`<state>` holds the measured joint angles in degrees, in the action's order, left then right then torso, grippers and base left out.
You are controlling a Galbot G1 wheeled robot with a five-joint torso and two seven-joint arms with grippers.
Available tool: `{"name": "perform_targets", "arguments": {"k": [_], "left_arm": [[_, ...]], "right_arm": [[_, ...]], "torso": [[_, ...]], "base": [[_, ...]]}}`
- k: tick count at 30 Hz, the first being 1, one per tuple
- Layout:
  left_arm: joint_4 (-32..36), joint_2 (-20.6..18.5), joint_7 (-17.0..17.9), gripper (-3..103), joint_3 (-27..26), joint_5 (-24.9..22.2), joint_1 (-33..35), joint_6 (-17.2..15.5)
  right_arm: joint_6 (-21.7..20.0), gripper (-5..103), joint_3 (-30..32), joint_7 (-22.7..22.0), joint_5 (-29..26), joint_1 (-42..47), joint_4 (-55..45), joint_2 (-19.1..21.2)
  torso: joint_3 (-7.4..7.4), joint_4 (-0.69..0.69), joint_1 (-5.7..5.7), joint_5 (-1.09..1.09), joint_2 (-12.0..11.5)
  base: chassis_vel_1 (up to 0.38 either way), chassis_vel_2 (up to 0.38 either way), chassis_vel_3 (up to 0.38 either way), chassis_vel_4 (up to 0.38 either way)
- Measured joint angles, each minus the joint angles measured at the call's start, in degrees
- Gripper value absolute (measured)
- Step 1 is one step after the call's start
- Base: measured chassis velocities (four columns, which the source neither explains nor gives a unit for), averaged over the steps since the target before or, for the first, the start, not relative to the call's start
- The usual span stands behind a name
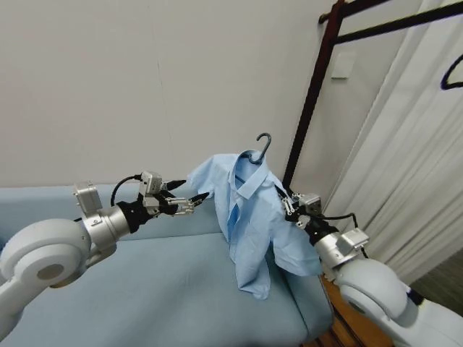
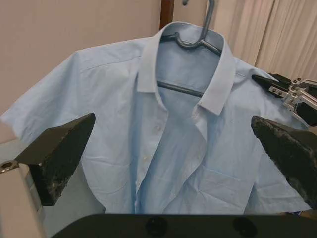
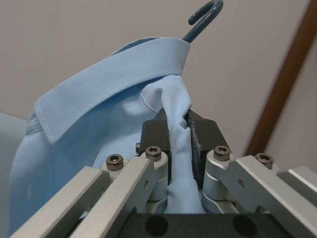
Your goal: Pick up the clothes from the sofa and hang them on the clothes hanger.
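Pinching the shirt (image 1: 249,224) at its shoulder, the right gripper (image 1: 288,206) holds it, on its hanger (image 1: 264,142), above the sofa (image 1: 159,289), beside the rack (image 1: 312,90). The left gripper (image 1: 194,202), fingers spread wide, hovers just beside the other sleeve, facing the shirt's front.

A white curtain (image 1: 405,144) hangs beside a plain wall (image 1: 108,72).

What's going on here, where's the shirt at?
The right gripper is shut on a shoulder of the blue shirt, holding it up on its hanger above the sofa. The left gripper is open beside the other sleeve, gripping nothing. The hanger's hook is in the air, not yet on the rack to the robot's right.
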<state>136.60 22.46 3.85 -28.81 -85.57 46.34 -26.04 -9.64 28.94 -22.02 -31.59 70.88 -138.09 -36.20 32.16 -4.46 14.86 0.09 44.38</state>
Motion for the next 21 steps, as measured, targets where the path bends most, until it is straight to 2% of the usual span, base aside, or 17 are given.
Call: {"name": "perform_targets", "arguments": {"k": [2,3,4,8,11,13,15,19,21], "left_arm": [[-0.1,0.0,0.0,100,0.2,0.0,-0.2,0.0],[-0.2,0.0,0.0,100,0.6,0.0,-0.6,0.0],[-0.2,0.0,0.0,100,0.6,0.0,-0.6,0.0],[-0.4,0.0,0.0,100,1.2,-0.2,-1.4,0.0],[-0.4,0.1,-0.1,100,1.3,-0.3,-1.6,0.0],[-0.5,0.2,-0.2,100,1.3,-0.3,-1.6,0.1],[-0.5,0.2,-0.2,100,1.4,-0.3,-1.6,0.1],[-0.6,0.6,-0.4,100,2.0,-0.3,-2.0,0.1],[-0.6,0.7,-0.4,100,2.0,-0.3,-2.0,0.1]], "right_arm": [[-1.9,9,2.7,-1.4,1.6,2.8,-0.9,-1.4],[-4.3,9,5.3,-3.0,2.4,5.6,-2.0,-2.5],[-4.3,9,5.3,-3.0,2.4,5.6,-2.0,-2.5],[-9.0,9,8.0,-6.3,1.9,8.2,-4.8,-4.6],[-10.3,9,8.8,-7.1,1.9,9.2,-5.2,-6.3],[-10.5,9,10.2,-6.6,4.3,12.1,-5.3,-10.5],[-10.3,9,10.3,-6.3,5.0,12.6,-5.3,-11.3],[-8.9,9,11.7,-4.1,10.7,15.7,-5.3,-17.5],[-8.9,9,12.2,-3.8,11.9,16.1,-5.3,-18.9]], "torso": [[0.00,0.00,0.00,0.00,0.0],[0.00,-0.02,0.00,-0.01,0.0],[0.00,-0.02,0.00,-0.01,0.0],[0.00,0.01,0.00,-0.01,0.0],[0.00,0.02,0.00,-0.03,0.0],[0.00,0.00,0.00,-0.01,0.0],[0.00,-0.01,0.00,-0.01,0.0],[0.00,0.00,0.00,-0.01,0.0],[0.00,0.00,0.00,-0.02,0.0]], "base": [[0.000,0.000,0.000,0.000],[0.000,0.000,0.000,0.000],[0.000,0.000,0.000,0.000],[0.000,0.000,0.000,0.000],[0.000,0.000,0.000,0.000],[0.000,0.000,0.000,0.000],[0.000,0.000,0.000,0.000],[0.000,0.000,0.000,0.000],[0.000,0.000,0.000,0.000]]}}
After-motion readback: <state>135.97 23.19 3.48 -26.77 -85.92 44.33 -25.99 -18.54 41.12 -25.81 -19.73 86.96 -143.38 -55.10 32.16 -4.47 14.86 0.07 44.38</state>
